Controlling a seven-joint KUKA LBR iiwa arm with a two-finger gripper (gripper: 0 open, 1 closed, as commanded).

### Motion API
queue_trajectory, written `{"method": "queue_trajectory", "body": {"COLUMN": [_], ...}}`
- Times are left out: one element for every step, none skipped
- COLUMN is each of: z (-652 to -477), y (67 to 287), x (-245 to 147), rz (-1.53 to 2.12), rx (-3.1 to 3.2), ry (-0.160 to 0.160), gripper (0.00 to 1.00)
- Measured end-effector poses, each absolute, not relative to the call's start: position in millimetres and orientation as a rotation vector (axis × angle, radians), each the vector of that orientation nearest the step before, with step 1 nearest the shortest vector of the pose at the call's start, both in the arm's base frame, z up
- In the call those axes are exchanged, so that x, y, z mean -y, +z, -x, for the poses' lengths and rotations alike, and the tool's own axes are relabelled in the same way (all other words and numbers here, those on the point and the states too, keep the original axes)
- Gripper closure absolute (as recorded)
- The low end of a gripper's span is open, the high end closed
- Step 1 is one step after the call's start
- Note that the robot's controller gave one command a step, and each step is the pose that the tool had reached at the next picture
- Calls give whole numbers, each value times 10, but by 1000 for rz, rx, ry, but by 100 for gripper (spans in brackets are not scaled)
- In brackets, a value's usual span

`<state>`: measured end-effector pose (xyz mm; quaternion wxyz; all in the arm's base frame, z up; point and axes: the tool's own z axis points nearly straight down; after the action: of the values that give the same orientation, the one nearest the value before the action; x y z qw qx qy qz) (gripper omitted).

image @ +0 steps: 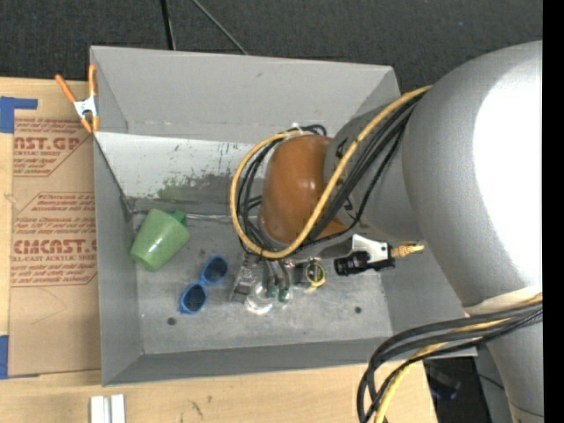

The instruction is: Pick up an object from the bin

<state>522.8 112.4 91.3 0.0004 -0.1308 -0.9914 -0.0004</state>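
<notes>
my claw point(264, 291) sits low in the grey bin point(220, 95), close to its floor, beneath the orange wrist cover point(295, 188) and the loop of yellow and black cables point(240, 183). from this angle i cannot tell whether the claw is released or clenched. the nearest thing is a pair of small blue toy glasses point(204, 284), lying flat on the bin floor just left of the claw and apart from it as far as i can see. right at the claw's tip there may be a small pale bit point(257, 306), but i can't make out what it is. further left, beyond the glasses, a green plastic cup point(159, 239) lies on its side by the bin's left wall, wider end turned to the upper right.
</notes>
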Motion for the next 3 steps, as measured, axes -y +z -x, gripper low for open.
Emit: {"method": "queue_trajectory", "body": {"z": [-5228, -5137, -5141], "y": [913, 695, 699], "x": [-1122, -1831, -1810], "rz": [411, -229, -223], "rx": [3114, 3134, 3134], "ry": [-2, -4, -1], "gripper": [0, 0, 100]}}
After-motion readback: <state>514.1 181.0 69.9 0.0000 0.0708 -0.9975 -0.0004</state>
